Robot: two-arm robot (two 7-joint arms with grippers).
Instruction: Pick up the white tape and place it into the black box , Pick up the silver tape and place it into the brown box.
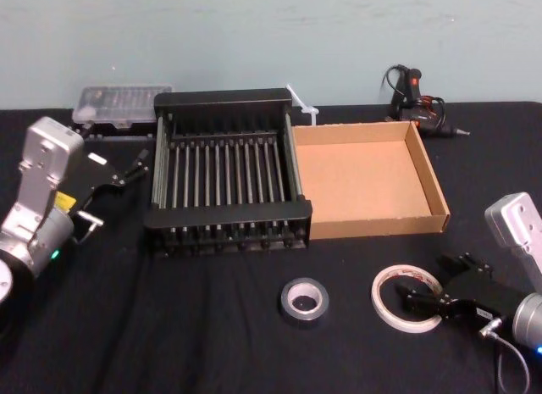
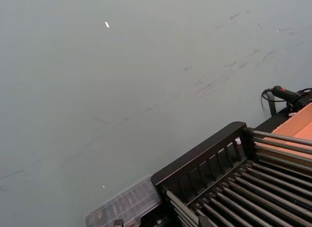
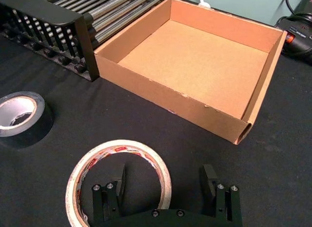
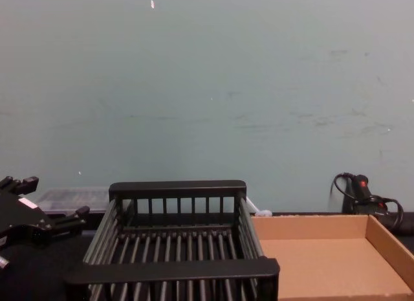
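The white tape (image 1: pixel 383 304) (image 3: pixel 119 145), a thin wide ring with red print inside, lies flat on the black cloth at front right. My right gripper (image 1: pixel 428 281) (image 3: pixel 163 185) is open and low at the ring's right side, one finger inside the ring and the other outside it. The silver tape (image 1: pixel 304 299) (image 3: pixel 22 117) lies flat just left of the ring. Behind them the black box (image 1: pixel 227 216) (image 3: pixel 44 12) (image 4: pixel 178 189) (image 2: pixel 204 158) stands side by side with the brown box (image 1: pixel 373 223) (image 3: pixel 170 97) (image 4: pixel 310 226) on its right; nothing lies in either. My left gripper (image 1: pixel 117 193) (image 4: pixel 52 197) hangs open left of the black box.
A clear plastic case (image 1: pixel 114 106) (image 2: pixel 124 205) sits behind the black box at back left. A black glue gun with cable (image 1: pixel 419 102) (image 4: pixel 356 184) lies at back right, and a white strip (image 1: pixel 301 106) pokes up between the boxes. Black cloth covers the table.
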